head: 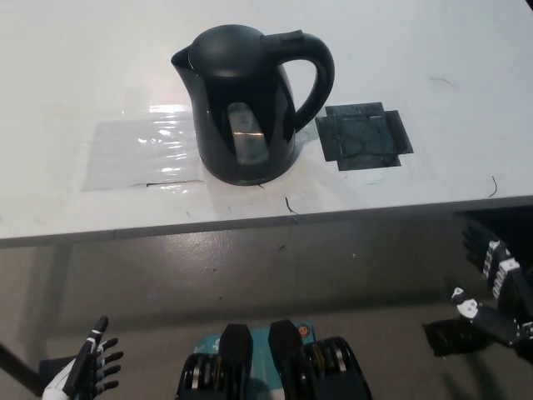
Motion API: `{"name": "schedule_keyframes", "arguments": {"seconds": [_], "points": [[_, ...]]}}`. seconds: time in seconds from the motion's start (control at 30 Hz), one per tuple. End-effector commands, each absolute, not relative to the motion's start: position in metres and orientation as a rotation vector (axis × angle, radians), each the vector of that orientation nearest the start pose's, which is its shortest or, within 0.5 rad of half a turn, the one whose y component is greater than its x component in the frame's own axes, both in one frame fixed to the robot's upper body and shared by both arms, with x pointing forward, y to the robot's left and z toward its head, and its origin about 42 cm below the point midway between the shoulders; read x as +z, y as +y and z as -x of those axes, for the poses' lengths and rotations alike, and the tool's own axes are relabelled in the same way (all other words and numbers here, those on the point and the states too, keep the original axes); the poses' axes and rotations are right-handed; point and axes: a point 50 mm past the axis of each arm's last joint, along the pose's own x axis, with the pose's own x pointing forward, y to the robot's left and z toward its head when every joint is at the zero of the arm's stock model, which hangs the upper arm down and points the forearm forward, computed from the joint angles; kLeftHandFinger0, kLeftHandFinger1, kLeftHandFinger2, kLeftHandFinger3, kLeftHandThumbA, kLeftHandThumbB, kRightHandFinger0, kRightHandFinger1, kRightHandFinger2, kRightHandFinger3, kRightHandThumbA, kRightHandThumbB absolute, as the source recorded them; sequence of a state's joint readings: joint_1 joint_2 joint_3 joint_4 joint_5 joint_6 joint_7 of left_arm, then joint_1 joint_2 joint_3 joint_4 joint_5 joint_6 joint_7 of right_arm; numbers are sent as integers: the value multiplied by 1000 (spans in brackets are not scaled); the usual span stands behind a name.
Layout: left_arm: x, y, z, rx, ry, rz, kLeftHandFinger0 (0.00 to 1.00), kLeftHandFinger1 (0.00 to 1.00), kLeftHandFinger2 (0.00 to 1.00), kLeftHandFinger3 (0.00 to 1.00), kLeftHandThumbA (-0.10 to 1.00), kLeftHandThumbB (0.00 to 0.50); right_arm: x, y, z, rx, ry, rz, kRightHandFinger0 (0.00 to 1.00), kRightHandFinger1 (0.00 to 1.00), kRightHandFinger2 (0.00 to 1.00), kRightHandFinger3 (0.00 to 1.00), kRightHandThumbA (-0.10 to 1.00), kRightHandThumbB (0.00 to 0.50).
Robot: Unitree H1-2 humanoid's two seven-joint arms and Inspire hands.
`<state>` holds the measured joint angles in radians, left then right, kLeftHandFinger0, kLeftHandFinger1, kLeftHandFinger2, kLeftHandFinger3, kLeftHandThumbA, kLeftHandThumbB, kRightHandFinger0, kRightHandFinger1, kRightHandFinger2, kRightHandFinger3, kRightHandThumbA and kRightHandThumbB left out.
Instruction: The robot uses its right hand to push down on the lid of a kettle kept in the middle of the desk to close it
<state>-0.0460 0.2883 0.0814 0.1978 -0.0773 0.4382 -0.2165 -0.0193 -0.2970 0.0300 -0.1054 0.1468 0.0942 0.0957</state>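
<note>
Bright overhead light — glare on desk [75, 75]

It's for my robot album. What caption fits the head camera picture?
Black kettle, lid down, stands on the white desk; the black right hand and white left hand hang below the desk edge.

We have only one view, from the head camera, looking steeply down over the near edge of the white desk [75, 75], so the desk fills the upper half of the picture and the floor [250, 275] below it the lower half. The kettle [243, 104] stands a little left of centre and is large enough for us to read its handle and water window, while the left hand [83, 371] and right hand [495, 287] sit low in the bottom corners. With no second view, nothing is shared.
</note>
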Motion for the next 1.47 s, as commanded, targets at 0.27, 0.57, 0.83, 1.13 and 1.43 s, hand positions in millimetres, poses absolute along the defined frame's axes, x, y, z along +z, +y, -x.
{"name": "schedule_keyframes", "arguments": {"seconds": [0.27, 0.57, 0.83, 1.13, 1.43], "points": [[64, 342, -299, -60, 537, -132, 1000, 1000, 1000, 1000, 1000, 67, 54, -326, -279, -32, -4, 118, 1000, 1000, 1000, 1000, 339, 0], [73, 339, -314, -60, 510, -132, 1000, 1000, 1000, 1000, 1000, 67, 50, -342, -287, -98, -17, 73, 1000, 1000, 1000, 1000, 167, 0], [79, 339, -321, -72, 493, -140, 1000, 1000, 1000, 1000, 1000, 87, 49, -350, -289, -122, -21, 85, 1000, 1000, 1000, 1000, 293, 0], [79, 342, -323, -65, 499, -143, 1000, 1000, 1000, 1000, 1000, 112, 44, -349, -291, -125, -10, 19, 1000, 1000, 1000, 1000, 300, 0], [77, 343, -324, -66, 500, -146, 1000, 1000, 1000, 1000, 1000, 105, 41, -350, -292, -131, 4, -8, 1000, 1000, 1000, 1000, 277, 0]]}}
